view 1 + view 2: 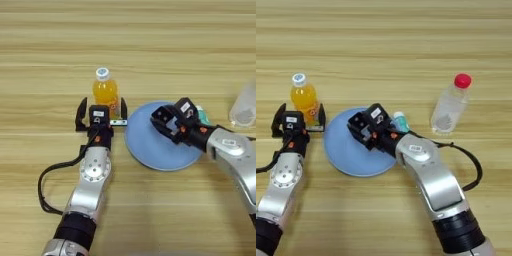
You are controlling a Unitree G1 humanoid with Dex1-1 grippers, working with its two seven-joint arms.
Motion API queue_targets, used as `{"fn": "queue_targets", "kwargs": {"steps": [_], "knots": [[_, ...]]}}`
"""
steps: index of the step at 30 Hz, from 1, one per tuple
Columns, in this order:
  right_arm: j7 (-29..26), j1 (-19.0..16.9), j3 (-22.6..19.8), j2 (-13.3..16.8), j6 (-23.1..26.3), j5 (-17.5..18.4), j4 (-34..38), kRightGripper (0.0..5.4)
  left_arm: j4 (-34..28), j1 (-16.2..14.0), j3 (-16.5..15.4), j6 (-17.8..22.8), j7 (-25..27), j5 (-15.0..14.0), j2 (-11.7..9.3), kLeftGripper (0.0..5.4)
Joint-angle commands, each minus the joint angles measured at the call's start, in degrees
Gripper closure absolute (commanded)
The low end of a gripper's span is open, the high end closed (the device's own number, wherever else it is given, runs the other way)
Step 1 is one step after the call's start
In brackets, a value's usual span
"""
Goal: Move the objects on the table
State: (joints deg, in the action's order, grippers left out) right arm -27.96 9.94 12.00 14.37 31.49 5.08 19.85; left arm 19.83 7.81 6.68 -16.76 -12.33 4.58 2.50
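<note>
The small orange-drink bottle with a white cap stands upright on the table, left of centre. My left gripper is open just in front of it, one black finger on each side of the bottle's base. My right gripper hovers over the far part of a blue plate. Behind its wrist lies the green-and-white tube, mostly hidden, at the plate's right rim.
A clear plastic bottle with a red cap stands upright to the right of the plate. A black cable loops beside my left forearm. Bare wood stretches across the far half of the table.
</note>
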Motion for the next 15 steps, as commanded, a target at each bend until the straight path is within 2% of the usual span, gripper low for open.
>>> {"fn": "queue_targets", "kwargs": {"steps": [1, 9, 15], "knots": [[0.0, -1.1, -4.1, 2.5, 1.9, 1.8, 3.0, 2.93, 0.3, 0.1, 0.2, 0.4, -0.5, 0.3, 2.9, 0.00], [0.1, -5.8, -10.8, 7.0, 1.5, 3.8, 4.3, 2.93, -0.1, -0.1, 0.4, 0.5, -0.4, 0.3, 2.9, 0.00], [0.2, -8.4, -14.3, 8.8, 1.3, 4.9, 4.5, 2.93, 0.6, 0.3, 0.1, 0.3, -0.2, 0.0, 2.5, 0.00]]}}
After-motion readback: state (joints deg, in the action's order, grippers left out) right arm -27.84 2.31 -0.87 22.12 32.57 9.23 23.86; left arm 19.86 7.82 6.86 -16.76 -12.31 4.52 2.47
